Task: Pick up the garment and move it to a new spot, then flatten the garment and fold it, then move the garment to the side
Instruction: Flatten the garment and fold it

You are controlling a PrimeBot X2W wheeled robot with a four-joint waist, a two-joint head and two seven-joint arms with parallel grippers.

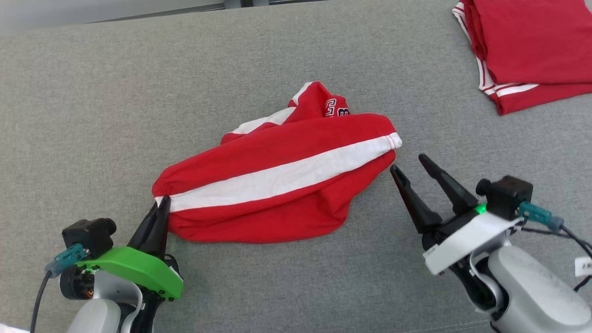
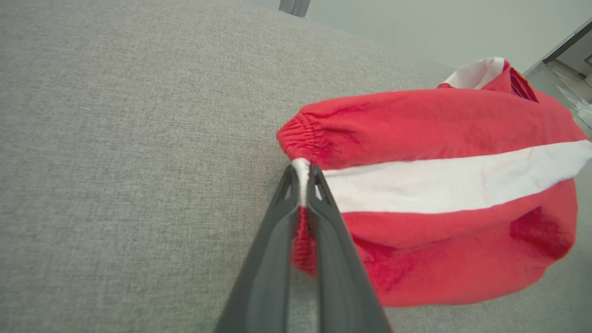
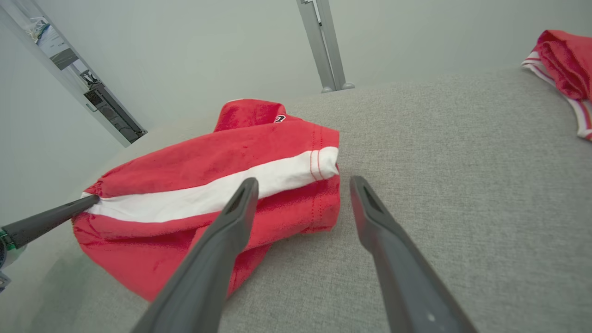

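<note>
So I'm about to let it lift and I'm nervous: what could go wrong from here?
1. The left gripper is shut on only the gathered edge of the garment. A pinch that thin may slip during the lift.
2. The right gripper is open beside the hem and grips nothing. Closing there may miss, or catch several bunched layers.
</note>
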